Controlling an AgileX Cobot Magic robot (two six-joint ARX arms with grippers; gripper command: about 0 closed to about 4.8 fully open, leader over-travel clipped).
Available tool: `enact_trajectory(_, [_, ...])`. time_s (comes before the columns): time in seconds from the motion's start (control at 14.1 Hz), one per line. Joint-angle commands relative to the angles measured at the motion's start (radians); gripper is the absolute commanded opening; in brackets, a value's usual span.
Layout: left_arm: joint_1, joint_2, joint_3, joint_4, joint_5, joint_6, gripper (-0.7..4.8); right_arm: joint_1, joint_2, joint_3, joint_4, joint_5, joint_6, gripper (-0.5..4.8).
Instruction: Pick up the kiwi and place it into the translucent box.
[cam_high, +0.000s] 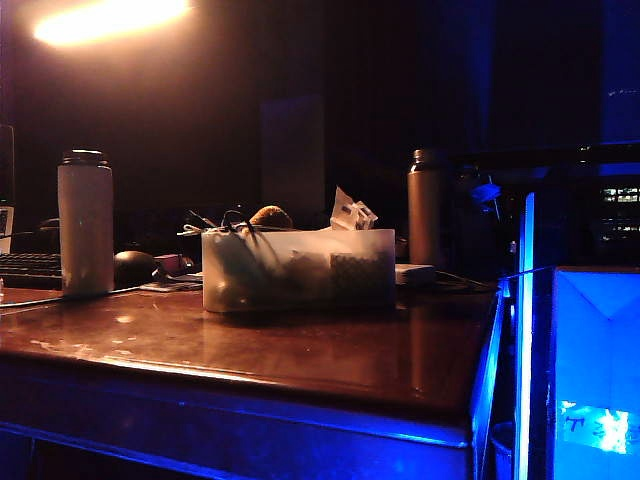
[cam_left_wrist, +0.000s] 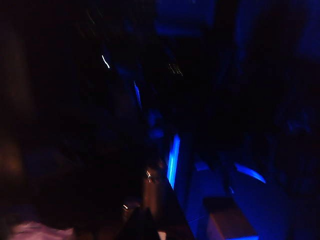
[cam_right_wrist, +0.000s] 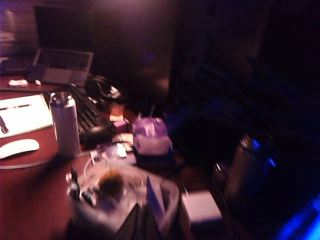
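While the room lies dark, I see the small brown fuzzy kiwi (cam_high: 270, 216) resting on top of the clutter in the frosted translucent plastic box (cam_high: 298, 268) mid-bench. A white bottle (cam_high: 85, 222) stands left, a dark steel bottle (cam_high: 425, 205) right, a black mouse (cam_high: 136, 267) between. My left gripper's jaws are clenched; the right gripper's (cam_right_wrist: 140, 222) are too.

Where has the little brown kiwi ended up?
In the exterior view the kiwi sits on top of the clutter in the translucent box at mid-table, between the white bottle and the dark bottle. No gripper shows there.
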Motion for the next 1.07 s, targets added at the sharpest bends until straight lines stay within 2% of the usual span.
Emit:
enact_trajectory(0.07, [0.0, -0.186, 0.002, -0.224, -0.074, 0.071, -0.04, 0.001, -0.122, -0.115, -0.023, 0.038, -0.005, -0.01])
enact_trajectory(0.28, [0.0, -0.396, -0.023, -0.556, -0.201, 0.095, -0.04, 0.001, -0.331, -0.378, 0.096, 0.065, 0.001, -0.01])
enact_trajectory(0.5, [0.0, -0.619, -0.194, -0.641, -0.255, 0.091, -0.04, 0.001, -0.544, -0.592, 0.143, 0.198, 0.03, -0.01])
enact_trajectory(0.64, [0.0, -0.812, -0.435, -0.573, -0.254, 0.087, -0.04, 0.001, -0.669, -0.723, 0.162, 0.279, 0.109, -0.01])
enact_trajectory(0.85, [0.0, -0.996, -0.795, -0.422, -0.223, 0.082, -0.04, 0.001, -0.736, -0.816, 0.138, 0.31, 0.124, -0.01])
enact_trajectory(1.07, [0.0, -1.09, -1.18, -0.102, -0.204, 0.063, -0.04, 0.001, -0.741, -0.861, 0.093, 0.333, 0.123, -0.01])
